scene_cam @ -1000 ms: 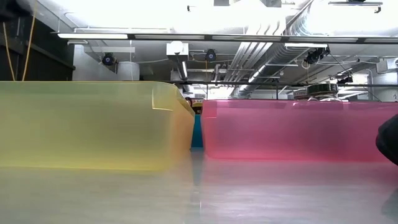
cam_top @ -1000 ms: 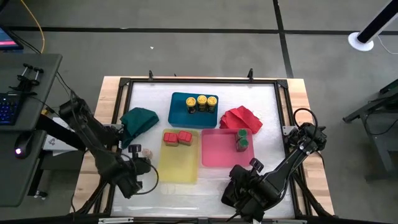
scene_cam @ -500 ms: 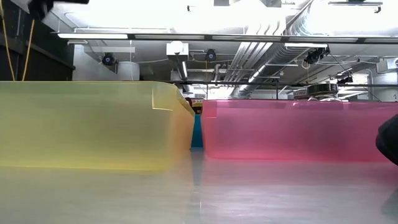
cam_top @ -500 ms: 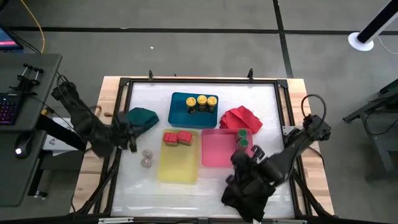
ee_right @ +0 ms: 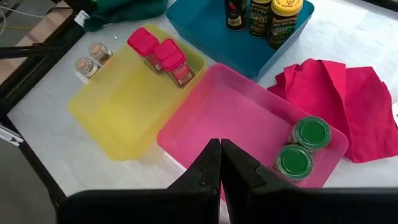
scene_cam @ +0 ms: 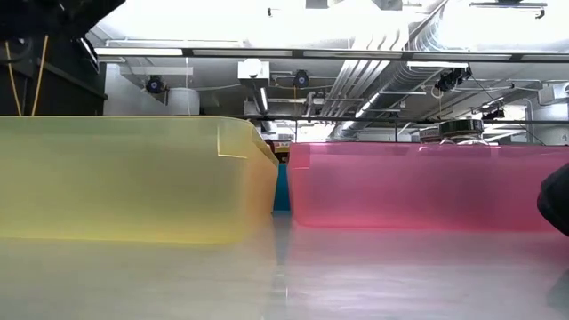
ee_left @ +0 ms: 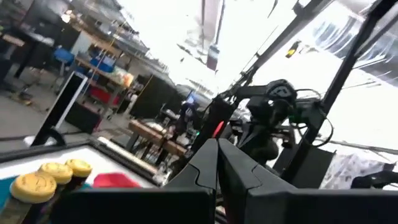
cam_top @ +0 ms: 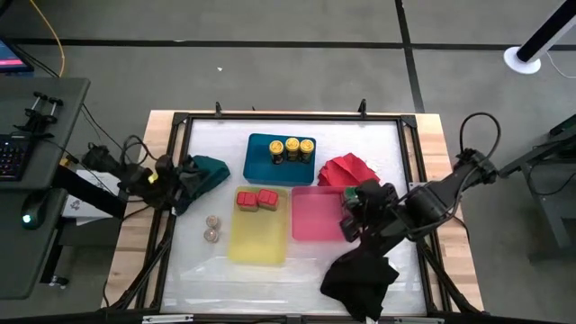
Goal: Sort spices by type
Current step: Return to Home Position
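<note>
Both arms have pulled away from the front edge of the table [cam_top: 216,144] within the last second. The left gripper [ee_left: 217,163] has drawn back to the left edge beside the green cloth [cam_top: 207,169], and the right gripper [ee_right: 220,163] has risen above the right side of the pink tray [cam_top: 310,223].

**Fingers.** On each gripper the fingers [ee_right: 202,171] are pressed together and hold nothing.

**Jar positions.**
- Three yellow-lid jars [cam_top: 292,147] stand in the blue tray [cam_top: 268,169], near the far edge.
- Two red-lid jars [cam_top: 246,200] stand at the far end of the yellow tray [cam_top: 259,238].
- Two green-lid jars [ee_right: 311,132] stand in the pink tray's far right corner, beside the red cloth [cam_top: 346,169].
- Two silver-lid jars [cam_top: 211,235] stand on the bare table, just left of the yellow tray and in no tray.

**Hazards.**
1. The right arm hangs directly over the green-lid jars. A low swing toward home would probably clip them or shove the tray wall.
2. The left arm is well above the green cloth, so retraction should not drag it.
3. The silver-lid jars are unprotected, and any low sweep along the left side would likely topple them.
</note>
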Robot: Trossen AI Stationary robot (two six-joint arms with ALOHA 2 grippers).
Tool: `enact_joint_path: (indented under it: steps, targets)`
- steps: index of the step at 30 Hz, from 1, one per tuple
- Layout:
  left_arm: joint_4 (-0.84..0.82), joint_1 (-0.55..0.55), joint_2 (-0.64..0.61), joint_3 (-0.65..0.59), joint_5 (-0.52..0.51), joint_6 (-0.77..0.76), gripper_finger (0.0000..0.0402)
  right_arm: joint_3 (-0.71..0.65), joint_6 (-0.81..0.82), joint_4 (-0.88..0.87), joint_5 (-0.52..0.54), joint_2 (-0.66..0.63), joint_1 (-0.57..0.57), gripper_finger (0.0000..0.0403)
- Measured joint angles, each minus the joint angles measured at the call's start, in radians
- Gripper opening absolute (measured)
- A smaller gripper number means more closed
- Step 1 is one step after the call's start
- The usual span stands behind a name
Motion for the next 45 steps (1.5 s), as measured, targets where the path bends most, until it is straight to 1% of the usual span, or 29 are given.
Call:
enact_joint_path:
  steps: [4,9,12,16,19,21,24,26,28,30,32,33,36,38,40,42,45]
  targets:
    - [-0.080,0.085,-0.066,-0.004,0.106,-0.006,0.0000,0.000,-0.003,-0.010,0.002,-0.006,0.001,0.0000]
    - [-0.335,0.193,-0.082,-0.016,0.211,-0.161,0.0000,0.000,0.019,-0.055,-0.024,-0.006,0.002,0.0000]
    - [-0.322,0.260,-0.083,-0.069,0.292,-0.231,0.0000,0.000,0.038,-0.079,-0.036,-0.006,0.019,0.0000]
    - [-0.309,0.342,-0.075,-0.066,0.395,-0.239,0.0000,0.000,0.049,-0.083,-0.043,-0.006,0.050,0.0000]
    - [-0.315,0.387,-0.077,-0.067,0.405,-0.239,0.0000,0.000,0.088,-0.114,-0.086,-0.006,0.079,0.0000]
    - [-0.356,0.405,-0.077,-0.066,0.398,-0.257,0.0000,-0.021,0.101,-0.100,-0.121,-0.015,0.114,0.0000]
    - [-0.402,0.416,-0.073,-0.067,0.400,-0.281,0.0001,-0.123,0.207,-0.050,-0.148,-0.067,0.200,0.0000]
    - [-0.398,0.415,-0.067,-0.067,0.401,-0.289,0.0001,-0.228,0.315,0.019,-0.117,-0.126,0.272,0.0000]
    - [-0.401,0.415,-0.066,-0.066,0.402,-0.289,0.0001,-0.364,0.395,0.138,-0.018,-0.191,0.337,0.0000]
    - [-0.401,0.415,-0.066,-0.066,0.401,-0.289,0.0001,-0.506,0.397,0.273,0.100,-0.262,0.366,0.0000]
    - [-0.401,0.415,-0.066,-0.066,0.401,-0.289,0.0001,-0.637,0.309,0.403,0.202,-0.342,0.344,0.0000]
    - [-0.401,0.415,-0.066,-0.066,0.401,-0.289,0.0001,-0.703,0.238,0.462,0.227,-0.387,0.315,0.0000]
    - [-0.402,0.415,-0.066,-0.066,0.401,-0.289,0.0001,-0.887,-0.050,0.629,0.218,-0.554,0.195,0.0000]
    - [-0.402,0.415,-0.066,-0.066,0.401,-0.289,0.0001,-1.000,-0.276,0.764,0.176,-0.697,0.101,0.0000]
    - [-0.402,0.415,-0.066,-0.066,0.401,-0.289,0.0001,-1.117,-0.473,0.896,0.097,-0.852,0.011,0.0000]
    - [-0.402,0.415,-0.066,-0.066,0.401,-0.289,0.0001,-1.227,-0.607,1.021,0.019,-1.018,-0.068,0.0000]
    - [-0.402,0.415,-0.066,-0.066,0.401,-0.289,0.0001,-1.369,-0.745,1.158,-0.079,-1.256,-0.153,0.0000]
